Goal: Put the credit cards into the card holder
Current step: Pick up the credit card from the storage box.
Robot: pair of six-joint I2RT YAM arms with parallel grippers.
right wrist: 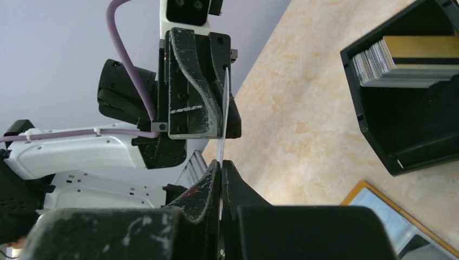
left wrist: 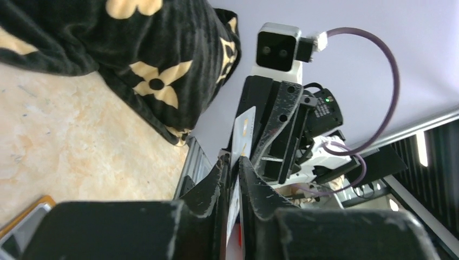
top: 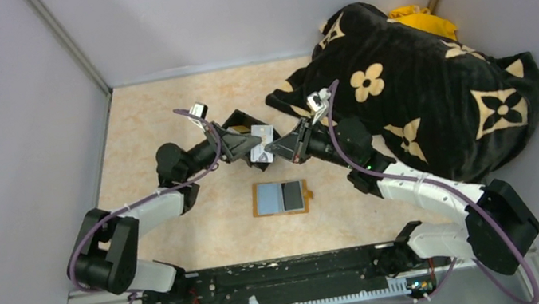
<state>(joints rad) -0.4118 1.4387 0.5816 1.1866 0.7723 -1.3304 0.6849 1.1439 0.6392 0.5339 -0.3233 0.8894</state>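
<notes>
Thin, stiff, pale card (left wrist: 244, 130), edge-on above the marbled beige table (top: 165, 119). The right gripper (right wrist: 221, 165) has its scuffed black jaws fully closed, pinching one edge. The left gripper (left wrist: 232, 161) has jaws parted by a slit, with the opposite edge standing between them; contact cannot be told. The open, orange-rimmed holder (top: 267, 198) with one pale blue and one dark grey panel lies flat at 6 o'clock of the card. The black square box (right wrist: 379, 124) with a stack (right wrist: 379, 62) of cards sits at 11 o'clock. The plush black blanket (top: 419, 97) is at 3 o'clock.

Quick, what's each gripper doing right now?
Left gripper: credit card between its jaws; whether it grips cannot be told.
Right gripper: closed on the same credit card.
</notes>
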